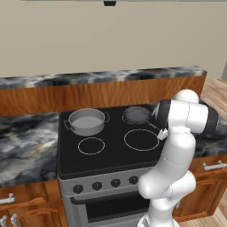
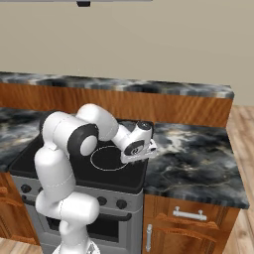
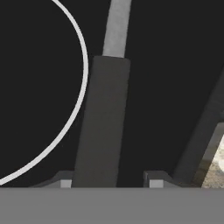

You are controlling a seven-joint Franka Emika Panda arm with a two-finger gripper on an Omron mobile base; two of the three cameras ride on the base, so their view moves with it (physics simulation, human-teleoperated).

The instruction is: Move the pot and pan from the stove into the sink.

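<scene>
The grey pot (image 1: 86, 120) with two loop handles stands on the back left burner of the stove (image 1: 111, 155). On the back right burner lies the dark pan (image 1: 136, 114), its long handle (image 3: 103, 122) pointing toward the stove's right edge. My gripper (image 3: 110, 183) is low over the cooktop and open, its fingertips on either side of the handle. The left tip (image 3: 65, 181) is right against the handle and the right tip (image 3: 155, 180) stands a little apart. The sink is out of view.
Marble counter lies left of the stove (image 1: 26, 142) and right of it (image 2: 193, 158). A raised wood-fronted ledge with a marble top (image 1: 102, 77) runs behind the cooktop. The white ring of the front right burner (image 3: 81, 87) curves beside the handle.
</scene>
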